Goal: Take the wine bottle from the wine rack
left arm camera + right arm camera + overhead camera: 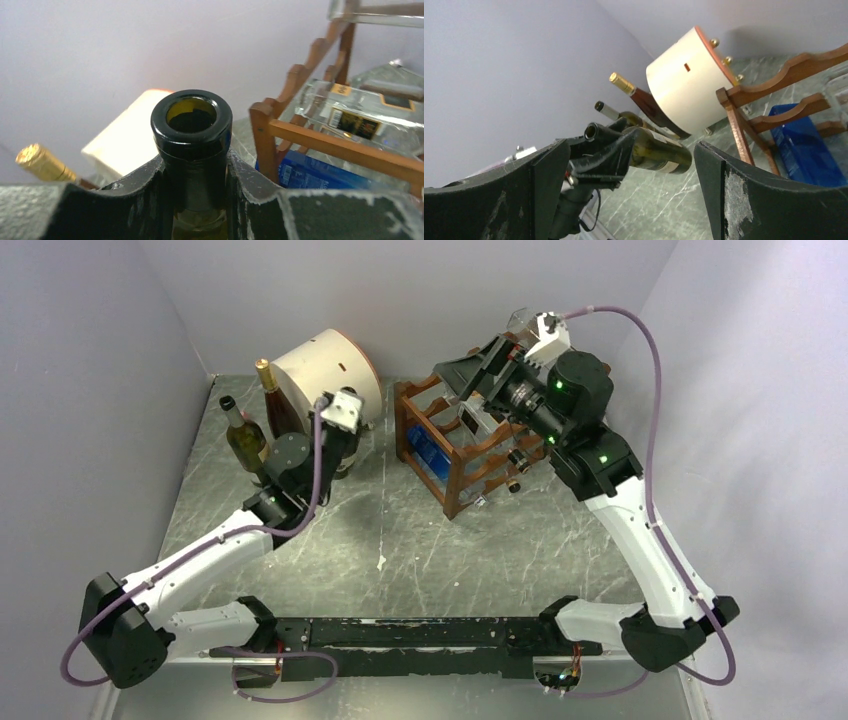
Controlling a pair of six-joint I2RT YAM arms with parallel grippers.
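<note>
The wine bottle is gripped by the neck in the closed left claw, off the wine rack just to the claw's right. The right claw is held open over the rack. The bottle should be lowered upright and slowly; its base is apparently hidden.

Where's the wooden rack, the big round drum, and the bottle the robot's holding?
wine rack (pixel 458 475): top view, front corner post.
cream drum (pixel 320 365): top view, curved side.
wine bottle (pixel 192 142): left wrist view, dark lip of neck.
</note>
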